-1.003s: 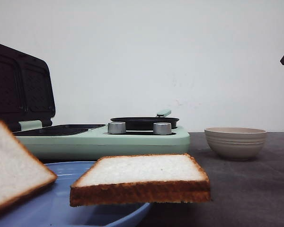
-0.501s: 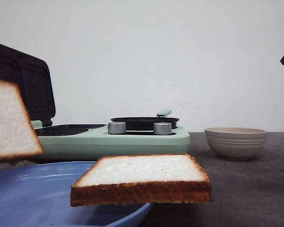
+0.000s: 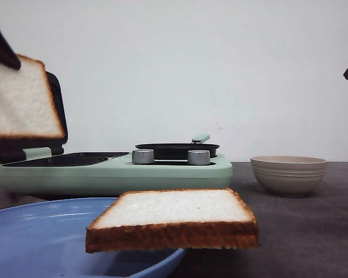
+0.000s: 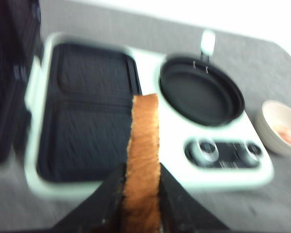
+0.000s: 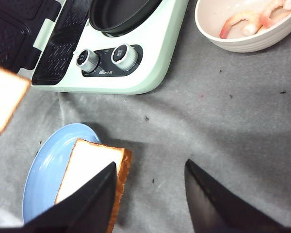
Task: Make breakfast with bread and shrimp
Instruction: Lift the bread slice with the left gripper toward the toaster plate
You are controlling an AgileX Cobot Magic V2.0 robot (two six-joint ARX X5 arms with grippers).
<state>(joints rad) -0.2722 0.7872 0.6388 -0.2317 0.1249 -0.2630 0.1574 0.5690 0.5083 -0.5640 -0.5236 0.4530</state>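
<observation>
Pinched on its crust edge, one bread slice (image 4: 143, 160) hangs from the left gripper (image 4: 141, 194) above the sandwich maker (image 4: 150, 126) and could slip, while the right gripper (image 5: 150, 194) hovers spread over the bare table beside the plate (image 5: 46, 170).

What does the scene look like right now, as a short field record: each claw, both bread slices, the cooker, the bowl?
left claw: shut on lifted bread slice, held on edge above the open sandwich plates
right claw: open, holding nothing, above the grey table
second bread slice: lying flat on blue plate, overhanging its rim
cooker: mint green, lid up, black pan on its right side
bowl: beige, shrimp inside
</observation>
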